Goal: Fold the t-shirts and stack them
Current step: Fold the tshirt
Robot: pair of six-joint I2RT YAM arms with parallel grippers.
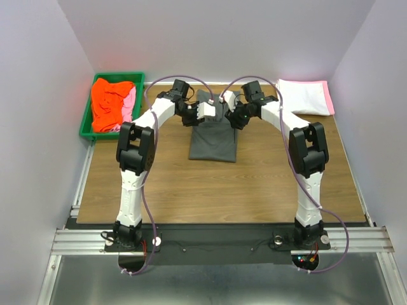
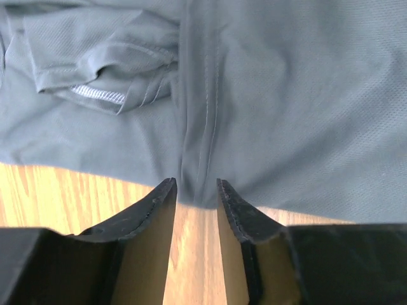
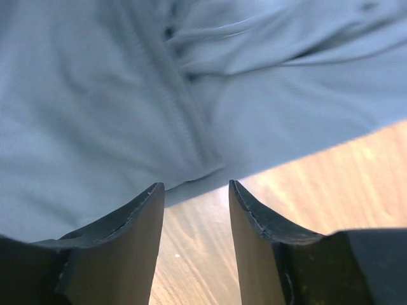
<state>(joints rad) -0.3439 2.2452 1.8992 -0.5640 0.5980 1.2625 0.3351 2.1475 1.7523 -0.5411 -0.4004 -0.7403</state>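
Note:
A dark charcoal grey t-shirt (image 1: pixel 213 143) lies folded into a narrow oblong at the middle back of the table. Both arms reach in over its far part. My left gripper (image 1: pixel 203 115) is at the shirt's left edge. In the left wrist view this gripper (image 2: pixel 195 187) is open, its tips at the hem of the grey cloth (image 2: pixel 286 95), with bare wood between the fingers. My right gripper (image 1: pixel 233 116) is at the shirt's right edge, and in its wrist view it (image 3: pixel 196 187) is open too, the cloth (image 3: pixel 95 95) just beyond its tips.
A green bin (image 1: pixel 86 124) at the back left holds a crumpled orange-red t-shirt (image 1: pixel 108 101) and a pink one (image 1: pixel 129 101). A folded white t-shirt (image 1: pixel 304 95) lies on pink cloth (image 1: pixel 329 95) at the back right. Bare wooden table (image 1: pixel 254 190) stretches in front.

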